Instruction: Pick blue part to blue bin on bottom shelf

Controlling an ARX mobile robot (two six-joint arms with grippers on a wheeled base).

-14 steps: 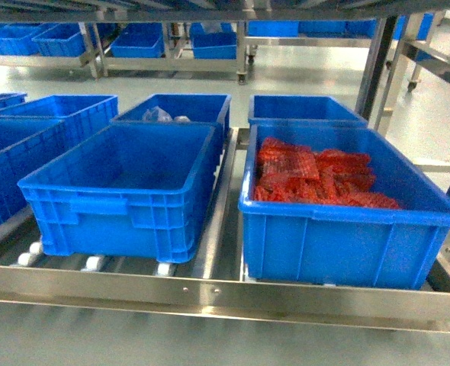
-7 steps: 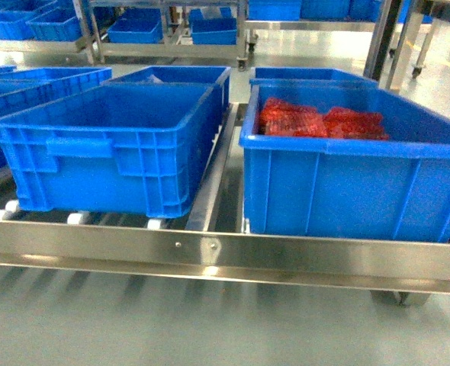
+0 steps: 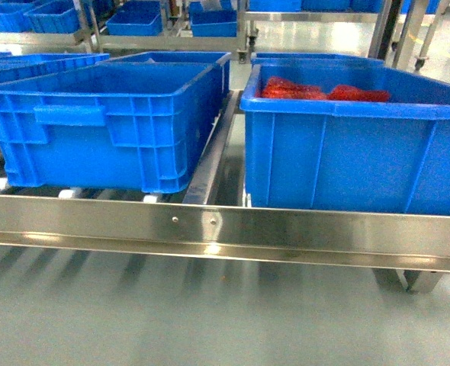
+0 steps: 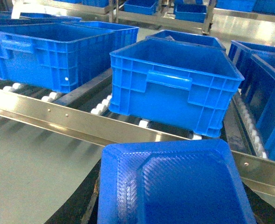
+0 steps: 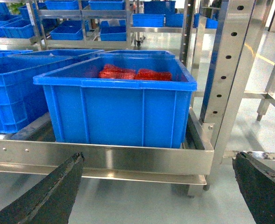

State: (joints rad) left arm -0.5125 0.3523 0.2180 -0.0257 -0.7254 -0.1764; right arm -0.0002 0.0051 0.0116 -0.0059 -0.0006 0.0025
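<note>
The blue part (image 4: 175,186), a flat ribbed tray-like piece, fills the bottom of the left wrist view. It covers my left gripper (image 4: 170,217), which is shut on it; a dark finger (image 4: 92,205) shows under its left edge. Just beyond it runs the bottom shelf (image 4: 49,116), with an empty blue bin (image 4: 175,88) on its rollers. In the head view the shelf rail (image 3: 225,229) carries that empty bin (image 3: 110,114) on the left and a bin of red parts (image 3: 347,145) on the right. My right gripper (image 5: 156,191) hangs open before the rail (image 5: 105,156), nothing between its fingers.
A perforated steel upright (image 5: 226,70) stands at the shelf's right end, with a foot (image 3: 408,278) on the grey floor. More blue bins (image 4: 39,51) sit further left on the rollers. Other racks with bins (image 3: 210,19) stand behind. Neither gripper shows in the head view.
The head view has dropped lower and closer to the shelf. It looked down into the bins before; now it faces their side walls and the front rail.
</note>
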